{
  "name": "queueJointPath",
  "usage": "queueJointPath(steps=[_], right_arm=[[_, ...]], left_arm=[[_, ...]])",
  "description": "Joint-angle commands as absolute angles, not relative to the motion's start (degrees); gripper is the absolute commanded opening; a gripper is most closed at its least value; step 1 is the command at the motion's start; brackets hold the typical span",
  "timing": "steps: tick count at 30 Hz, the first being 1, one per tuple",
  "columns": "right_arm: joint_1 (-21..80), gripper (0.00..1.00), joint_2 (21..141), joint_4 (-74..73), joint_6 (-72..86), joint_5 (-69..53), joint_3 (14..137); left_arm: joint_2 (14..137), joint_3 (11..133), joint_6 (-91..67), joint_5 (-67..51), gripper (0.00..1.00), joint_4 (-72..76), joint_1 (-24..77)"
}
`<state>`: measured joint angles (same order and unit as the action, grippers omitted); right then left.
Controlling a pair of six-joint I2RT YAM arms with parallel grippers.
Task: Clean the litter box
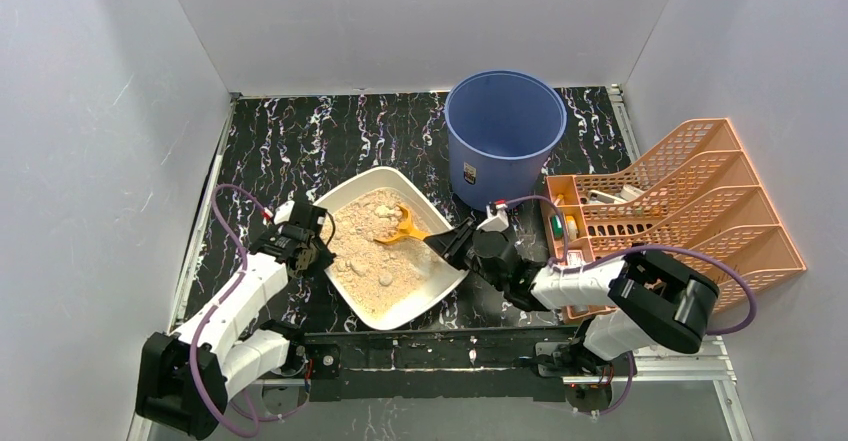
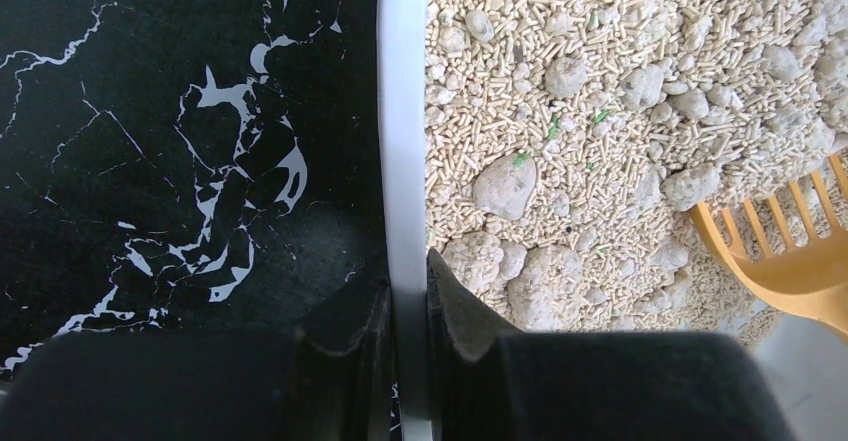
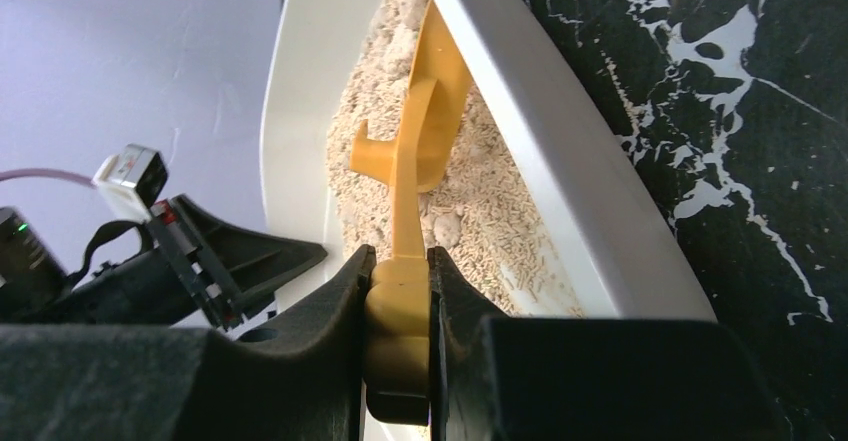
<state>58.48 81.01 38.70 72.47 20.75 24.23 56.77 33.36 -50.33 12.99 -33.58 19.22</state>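
The white litter box (image 1: 437, 282) lies at the table's middle, filled with tan litter and pale clumps (image 2: 505, 186). My left gripper (image 1: 312, 251) is shut on the box's left rim (image 2: 405, 141), one finger outside and one inside. My right gripper (image 1: 447, 241) is shut on the handle of a yellow slotted scoop (image 3: 400, 306). The scoop's head (image 1: 403, 225) rests in the litter near the box's far right side, and its tines (image 2: 790, 251) show at the right edge of the left wrist view.
A tall round blue bucket (image 1: 505, 131) stands just behind the box. An orange-pink lattice rack (image 1: 690, 211) with small items sits at the right, close to my right arm. Grey walls enclose the black marbled table (image 1: 290, 141).
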Motion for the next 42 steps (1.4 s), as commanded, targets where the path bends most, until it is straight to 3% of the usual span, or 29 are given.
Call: queueJointPath(steps=[1, 3, 11, 16, 22, 42], right_arm=[[58.7, 0.01, 81.8, 45.7, 68.0, 18.6, 17.9], [58.6, 0.01, 81.4, 48.4, 68.4, 18.5, 16.2], [58.4, 0.01, 77.1, 51.1, 69.3, 18.5, 13.0], [58.2, 0.01, 73.1, 51.2, 70.1, 19.2, 10.4], [58.1, 0.01, 66.2, 49.9, 70.5, 19.1, 7.8], [58.0, 0.01, 42.0, 47.1, 74.1, 15.8, -2.5]], left_arm=[[58.2, 34.7, -48.3, 9.3, 0.06, -36.5, 20.0], [59.0, 35.0, -48.3, 10.0, 0.09, -36.4, 19.9], [59.3, 37.8, -48.0, 14.4, 0.53, -38.5, 19.9], [59.4, 40.0, -47.8, 15.9, 0.67, -39.5, 19.9], [59.8, 44.2, -46.9, 16.8, 0.74, -41.4, 19.9], [60.5, 61.5, -40.0, 13.6, 0.85, -49.0, 19.9]])
